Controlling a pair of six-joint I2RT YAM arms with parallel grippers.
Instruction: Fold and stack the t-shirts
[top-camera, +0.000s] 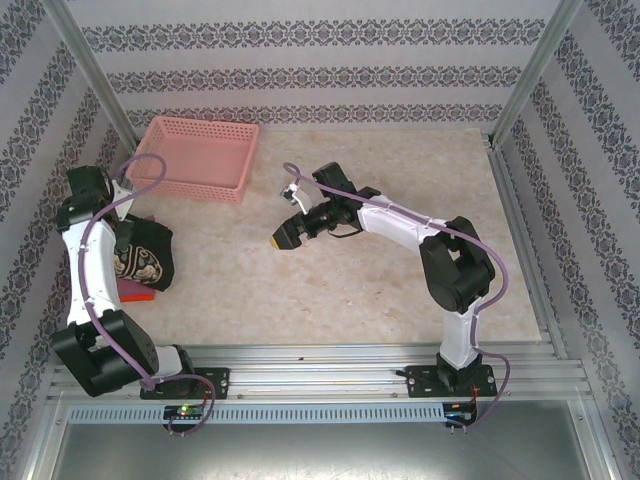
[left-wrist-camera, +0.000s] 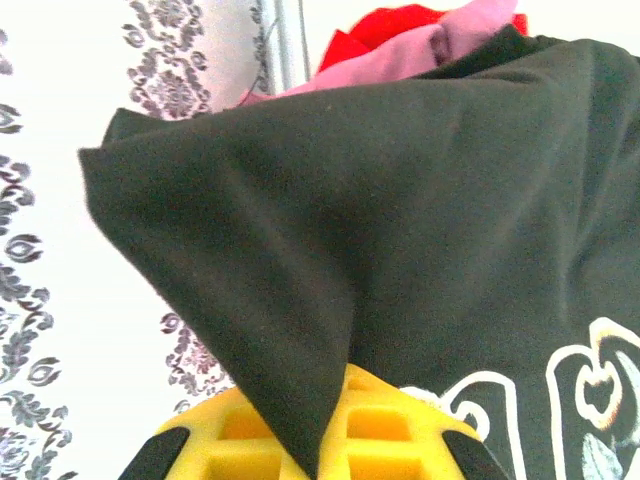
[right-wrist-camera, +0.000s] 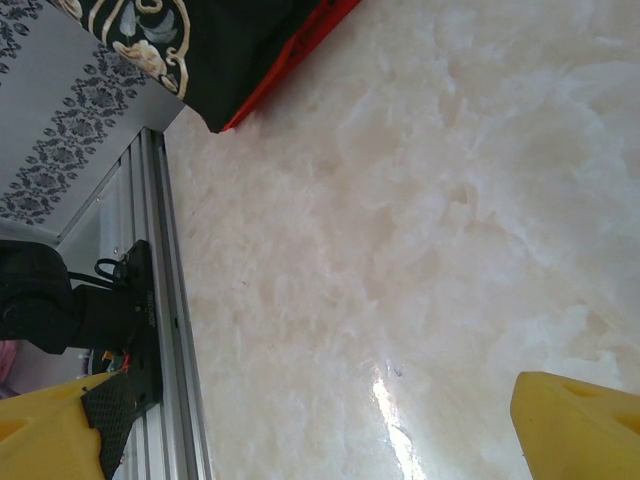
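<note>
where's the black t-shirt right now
Top view: the black t-shirt sits at the left edge of the table, atop the folded shirts, nearer than the pink basket, pinched by the left gripper.

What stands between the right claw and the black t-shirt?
Nothing visible does. Bare table lies between the open right claw and the black t-shirt, whose fold the left claw is pinching.

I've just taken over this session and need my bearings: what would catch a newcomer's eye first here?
First is the black t-shirt with its tan emblem, at the left edge of the table. It lies atop the pink and orange shirts, with a fold pinched in the shut left hand. Next come the pink basket at the far left and the right hand, open above the bare middle.
</note>
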